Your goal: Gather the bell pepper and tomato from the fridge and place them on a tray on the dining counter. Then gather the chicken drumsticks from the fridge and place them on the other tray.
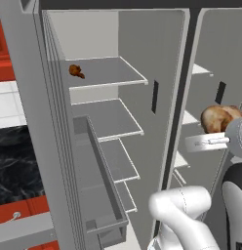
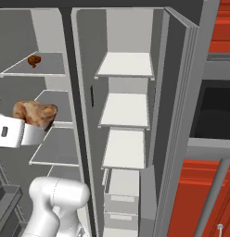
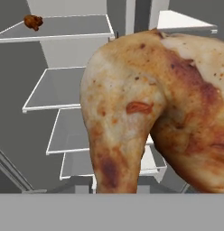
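We see the hand [image 2: 28,125] closed on the pale tan drumstick [image 2: 35,114], held in mid-air in front of the open fridge [image 2: 84,115], level with its middle shelves; in the hand view this piece looms close and hides the fingertips. The darker red-brown drumstick [image 1: 76,71] lies on the upper shelf [image 1: 106,72] of the left compartment, near its back left corner, well apart from the hand.
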